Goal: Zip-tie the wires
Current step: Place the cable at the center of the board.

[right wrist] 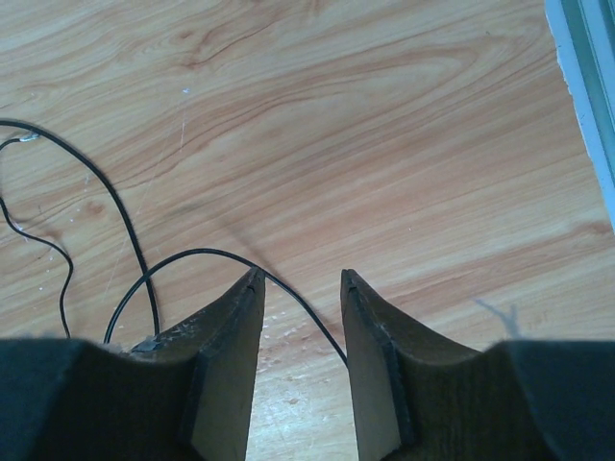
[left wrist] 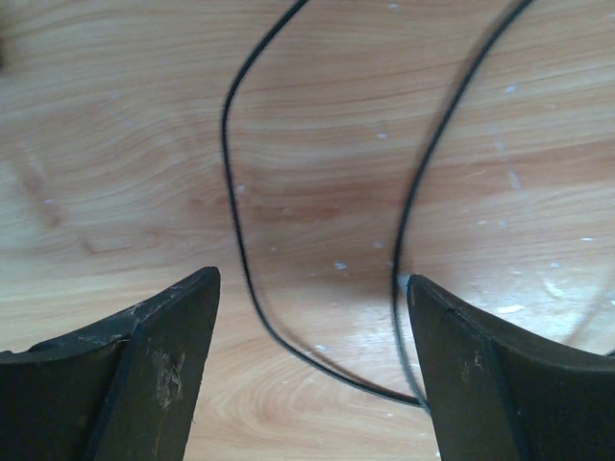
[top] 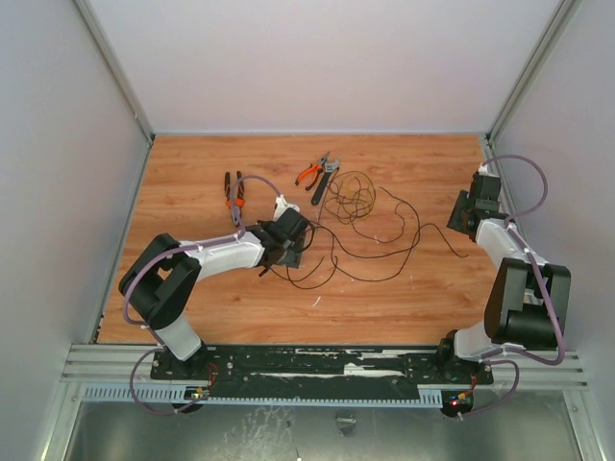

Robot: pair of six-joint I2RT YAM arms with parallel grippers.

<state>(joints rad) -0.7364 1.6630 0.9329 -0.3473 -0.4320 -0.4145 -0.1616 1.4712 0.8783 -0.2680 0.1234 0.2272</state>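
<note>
- Now my left jaws gape wide, empty, over two strands of the wires (left wrist: pixel 232 192).
- My right jaws stand half apart, empty.
- Wires sprawl left-right.

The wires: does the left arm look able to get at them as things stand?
Probably yes: the left pincer hangs open right over the wires, a strand lying in its gap, with nothing over it.
</note>
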